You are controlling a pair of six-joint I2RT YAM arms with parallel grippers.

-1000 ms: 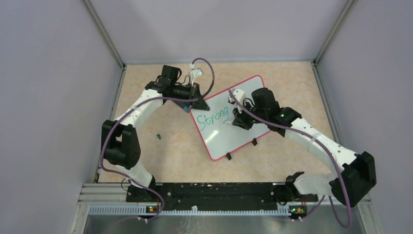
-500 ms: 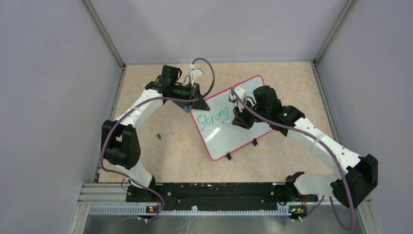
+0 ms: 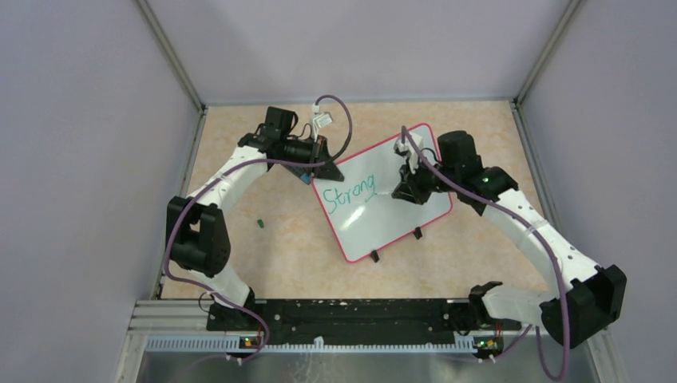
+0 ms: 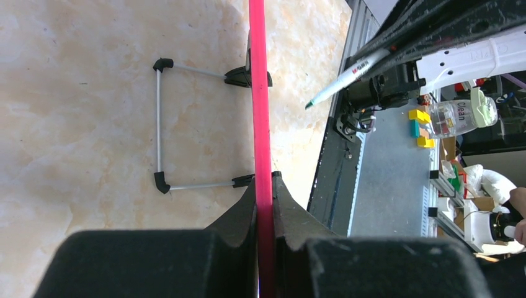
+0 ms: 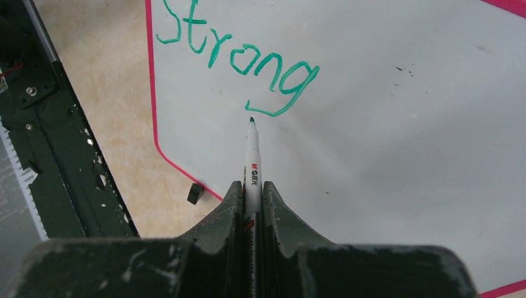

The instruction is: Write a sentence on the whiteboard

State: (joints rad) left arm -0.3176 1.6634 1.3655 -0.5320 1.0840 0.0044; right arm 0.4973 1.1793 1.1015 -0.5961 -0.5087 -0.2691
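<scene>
The right gripper is clamped on a green marker, whose tip sits just clear of the g's tail. The left gripper pinches the whiteboard at its far-left corner, mid-table. One word, "Strong", is written; the rest of the sentence probably remains. The board is white, pink-rimmed and propped on black feet.

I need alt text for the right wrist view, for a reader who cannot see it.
The right gripper holds a white marker whose green tip points at the tail of the green word "Strong" written on the whiteboard. The board's red-pink rim, the beige table and a black rail show at the left.
</scene>
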